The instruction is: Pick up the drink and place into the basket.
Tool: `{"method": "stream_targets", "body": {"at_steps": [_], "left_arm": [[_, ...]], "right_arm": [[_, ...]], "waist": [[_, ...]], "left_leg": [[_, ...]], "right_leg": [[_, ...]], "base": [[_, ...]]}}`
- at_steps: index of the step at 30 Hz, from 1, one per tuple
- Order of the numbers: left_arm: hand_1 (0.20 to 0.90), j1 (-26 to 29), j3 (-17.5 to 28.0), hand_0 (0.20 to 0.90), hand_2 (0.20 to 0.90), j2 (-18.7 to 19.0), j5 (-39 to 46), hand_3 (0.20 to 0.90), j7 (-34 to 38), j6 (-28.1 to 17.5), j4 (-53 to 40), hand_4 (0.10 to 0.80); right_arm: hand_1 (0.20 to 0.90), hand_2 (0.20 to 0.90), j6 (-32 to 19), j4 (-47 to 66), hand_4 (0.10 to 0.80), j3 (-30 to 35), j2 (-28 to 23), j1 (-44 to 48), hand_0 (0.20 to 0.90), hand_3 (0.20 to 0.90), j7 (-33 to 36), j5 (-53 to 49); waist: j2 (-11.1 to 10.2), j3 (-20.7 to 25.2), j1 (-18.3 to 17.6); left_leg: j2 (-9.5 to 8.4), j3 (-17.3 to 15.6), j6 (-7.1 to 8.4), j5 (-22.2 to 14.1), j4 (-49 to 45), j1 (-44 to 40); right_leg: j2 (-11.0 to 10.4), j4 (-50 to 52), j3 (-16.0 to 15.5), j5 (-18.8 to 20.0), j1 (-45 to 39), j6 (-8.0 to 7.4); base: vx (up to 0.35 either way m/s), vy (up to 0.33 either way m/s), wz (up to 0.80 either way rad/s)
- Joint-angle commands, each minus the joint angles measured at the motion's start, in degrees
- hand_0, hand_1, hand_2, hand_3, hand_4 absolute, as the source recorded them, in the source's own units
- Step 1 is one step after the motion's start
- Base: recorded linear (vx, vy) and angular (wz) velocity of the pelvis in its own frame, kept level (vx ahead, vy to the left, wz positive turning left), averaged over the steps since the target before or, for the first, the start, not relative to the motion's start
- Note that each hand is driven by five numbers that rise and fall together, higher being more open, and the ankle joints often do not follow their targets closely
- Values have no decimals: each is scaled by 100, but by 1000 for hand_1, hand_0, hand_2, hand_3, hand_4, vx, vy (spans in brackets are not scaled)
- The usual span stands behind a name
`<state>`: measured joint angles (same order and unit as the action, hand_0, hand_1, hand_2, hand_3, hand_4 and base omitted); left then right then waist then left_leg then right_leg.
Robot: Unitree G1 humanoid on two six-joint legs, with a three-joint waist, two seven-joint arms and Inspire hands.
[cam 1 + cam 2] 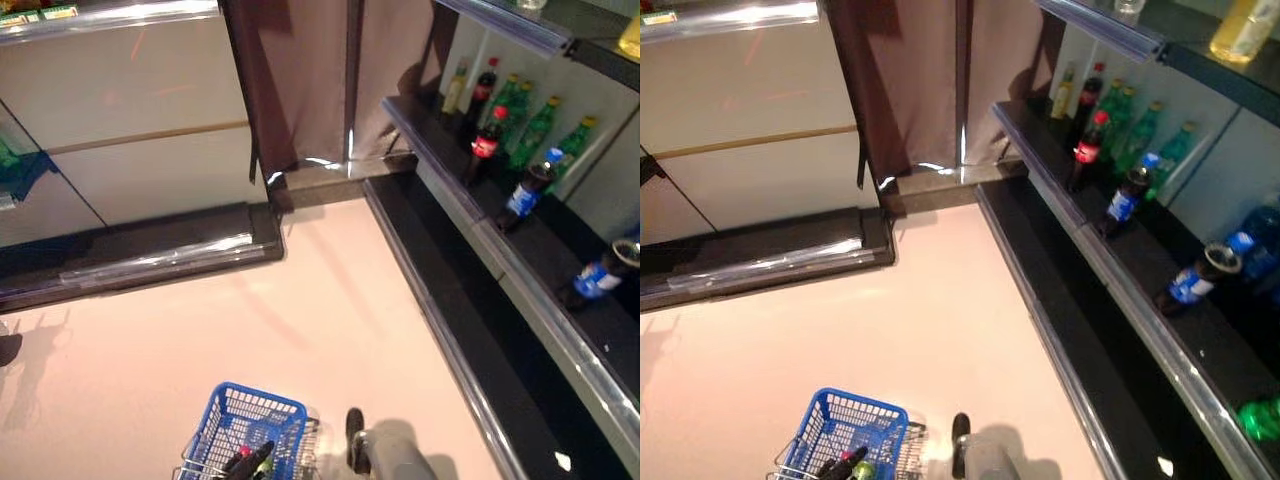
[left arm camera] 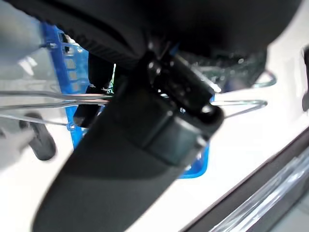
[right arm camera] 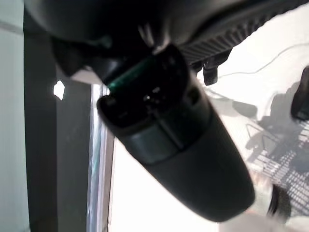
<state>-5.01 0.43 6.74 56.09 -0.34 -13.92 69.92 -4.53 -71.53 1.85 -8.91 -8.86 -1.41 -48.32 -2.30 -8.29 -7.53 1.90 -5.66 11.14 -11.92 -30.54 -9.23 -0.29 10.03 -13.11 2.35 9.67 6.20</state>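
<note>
1. Most of the drinks stand upright on a dark shelf (image 1: 560, 262) running along the right side of the frame, long axes vertical and caps up.
2. Counted in the left eye view: two dark cola bottles with red caps (image 1: 487, 140), four green bottles (image 1: 533, 128) behind them, and one pale yellowish bottle (image 1: 455, 88) at the far end.
3. Nearer along the shelf there are two dark bottles with blue labels: one (image 1: 525, 190) upright, the other (image 1: 602, 274) closer to the right edge and leaning.
4. The right eye view adds a green bottle (image 1: 1262, 418) at its lower right edge and a yellow bottle (image 1: 1243, 26) on the upper shelf at the top right.
5. One blue wire basket (image 1: 247, 432) sits at the bottom centre of the frame over the pale floor (image 1: 230, 320), with a red-capped drink and a green one inside.
6. The left hand (image 2: 145, 125) is at the basket's wire handle (image 2: 53, 99); its fingers are closed on it.
7. The right hand (image 3: 169, 130) shows only as a dark bulk in its wrist view; whether its fingers are apart or together cannot be told.
8. A brown curtain (image 1: 320, 75) hangs at the top centre.
</note>
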Motion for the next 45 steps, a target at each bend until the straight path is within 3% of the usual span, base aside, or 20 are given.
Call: {"method": "stream_targets", "body": {"at_steps": [1, 3, 5, 7, 9, 11, 13, 15, 18, 20, 21, 22, 24, 27, 31, 35, 38, 41, 43, 45], "left_arm": [[300, -74, -326, 300, 300, 136, -36, 200, -228, -693, -579, 100], [300, -49, -273, 300, 300, 184, 296, 200, -259, -693, -617, 100], [300, -12, -164, 300, 300, 273, 261, 200, -329, -650, -670, 100], [300, -43, -114, 300, 300, 320, 185, 200, -344, -578, -687, 100], [300, -140, -10, 300, 300, 288, 138, 200, -288, -488, -663, 100], [300, -288, 114, 300, 300, 140, 81, 200, -227, -563, -559, 100], [300, -334, 187, 300, 300, 36, -24, 200, -172, -627, -463, 100], [300, -247, 212, 300, 300, 130, -756, 200, -28, -554, -450, 100], [300, -16, -245, 300, 300, 502, -1237, 200, -9, -538, -561, 100], [300, -58, -277, 300, 300, 718, -1196, 200, -21, -593, -666, 100], [300, -204, -68, 300, 300, 907, -1061, 200, -111, -593, -768, 100], [300, -221, -42, 300, 300, 926, -1071, 200, -133, -596, -775, 100], [300, -259, 31, 300, 300, 1071, -1030, 200, -286, -672, -685, 100], [300, -279, 132, 300, 300, 1054, -860, 200, -302, -620, -678, 100], [300, -204, 109, 300, 300, 874, -793, 200, -329, -582, -553, 100], [300, -139, 17, 300, 300, 686, -757, 200, -113, -547, -569, 100], [300, -77, 73, 300, 300, 491, -502, 200, 90, -452, -622, 100], [300, -12, 102, 300, 300, 413, -385, 200, 177, -365, -614, 100], [300, -5, 112, 300, 300, 385, -445, 200, 194, -285, -540, 100], [300, -25, 90, 300, 300, 332, -505, 200, 229, -324, -394, 100]], "right_arm": [[900, 900, -393, 146, 800, -302, -476, -6, 900, 900, 141, 483], [900, 900, -431, 177, 800, -455, -535, 97, 900, 900, 31, 653], [900, 900, -427, 159, 800, -573, -569, 286, 900, 900, -65, 742], [900, 900, -406, 95, 800, -623, -571, 385, 900, 900, -88, 645], [900, 900, -411, 34, 800, -641, -545, 411, 900, 900, -69, 622], [900, 900, -379, 8, 800, -554, -534, 404, 900, 900, -212, 573], [900, 900, -377, 27, 800, -526, -507, 411, 900, 900, -215, 625], [900, 900, -327, 70, 800, -529, -459, 449, 900, 900, -114, 756], [900, 900, -281, 118, 800, -429, -448, 270, 900, 900, -173, 503], [900, 900, -280, 226, 800, -464, -447, 226, 900, 900, -283, 794], [900, 900, -274, 383, 800, -597, -460, 221, 900, 900, -331, 1075], [900, 900, -266, 399, 800, -613, -461, 222, 900, 900, -330, 1054], [900, 900, -203, 400, 800, -622, -471, 323, 900, 900, -330, 945], [900, 900, -238, 363, 800, -671, -460, 419, 900, 900, -332, 1055], [900, 900, -325, 356, 800, -793, -383, 447, 900, 900, -233, 974], [900, 900, -369, 401, 800, -884, -392, 425, 900, 900, -238, 1218], [900, 900, -269, 500, 800, -1148, -452, 459, 900, 900, -229, 1618], [900, 900, -64, 675, 800, -1441, -537, 544, 900, 900, -134, 1664], [900, 900, -24, 689, 800, -1546, -561, 611, 900, 900, -59, 1609], [900, 900, -31, 612, 800, -1534, -580, 685, 900, 900, -76, 1554]], "waist": [[-179, 229, 98], [-237, 124, 315], [-307, 72, 508], [-266, 64, 610], [-200, 77, 769], [-163, 75, 924], [-145, 52, 951], [-27, 39, 838], [96, 32, 648], [159, 5, 666], [268, -29, 741], [282, -33, 754], [329, -29, 809], [307, 33, 929], [197, 133, 881], [95, 230, 856], [-157, 197, 894], [-284, 36, 1066], [-252, -37, 1168], [-226, -22, 1180]], "left_leg": [[-578, -513, -443, 1779, -1400, 807], [-496, -331, -696, 1541, -876, 1501], [-354, -116, -917, 1254, 64, 1642], [-14, 147, -917, 1309, 1645, 1505], [269, 851, -758, 1727, 2947, 1549], [345, 1410, -684, 1944, 3391, 1745], [300, 1440, -722, 1836, 3004, 1898], [277, 1238, -769, 1635, 2623, 1749], [93, 854, -890, 1346, 2415, 1551], [4, 549, -932, 1297, 2517, 1312], [87, 99, -912, 1238, 2683, 999], [100, 51, -911, 1233, 2712, 961], [124, -439, -904, 1130, 2778, 831], [75, -731, -903, 1065, 2816, 775], [-17, -731, -926, 1022, 2821, 767], [-5, -715, -862, 1056, 2827, 786], [108, -663, -743, 983, 1828, 1088], [99, -257, -703, 1426, 675, 1772], [94, -15, -725, 1523, 1092, 1807], [237, -14, -764, 1449, 1976, 1490]], "right_leg": [[30, -826, -20, 249, -709, -585], [49, -756, 458, 82, -874, -617], [38, -800, 1000, -30, -1034, -708], [122, -833, 1398, -139, -1147, -811], [244, -841, 1934, -267, -1279, -871], [283, -743, 2422, -448, -1452, -903], [172, -570, 2565, -635, -1521, -973], [-129, -113, 2388, -866, -1383, -1138], [-441, 342, 1977, -843, -1189, -1264], [-625, 460, 1394, -612, -1029, -1349], [-911, 540, 778, -377, -818, -1496], [-936, 560, 750, -360, -790, -1510], [-907, 281, 263, -423, -785, -1463], [-979, 35, -149, -360, -860, -1460], [-673, -433, 98, -355, -987, -1276], [-546, -808, 215, -264, -1140, -1196], [-471, -1128, 324, -151, -1387, -1058], [-359, -1054, 398, -160, -1474, -892], [-267, -1022, 470, -201, -1551, -899], [-254, -1048, 475, -226, -1610, -946]], "base": [[399, 92, -59], [323, 116, -86], [435, 212, -80], [503, 287, -98], [562, 308, -78], [577, 359, -100], [400, 392, -152], [396, 507, -139], [291, 406, -77], [230, 313, -25], [149, 216, -98], [103, 184, -170], [66, 115, -157], [38, 37, -81], [31, -90, -30], [-7, -132, -1], [-3, -251, -4], [4, -217, 4], [105, -46, -12], [169, 72, -24]]}}
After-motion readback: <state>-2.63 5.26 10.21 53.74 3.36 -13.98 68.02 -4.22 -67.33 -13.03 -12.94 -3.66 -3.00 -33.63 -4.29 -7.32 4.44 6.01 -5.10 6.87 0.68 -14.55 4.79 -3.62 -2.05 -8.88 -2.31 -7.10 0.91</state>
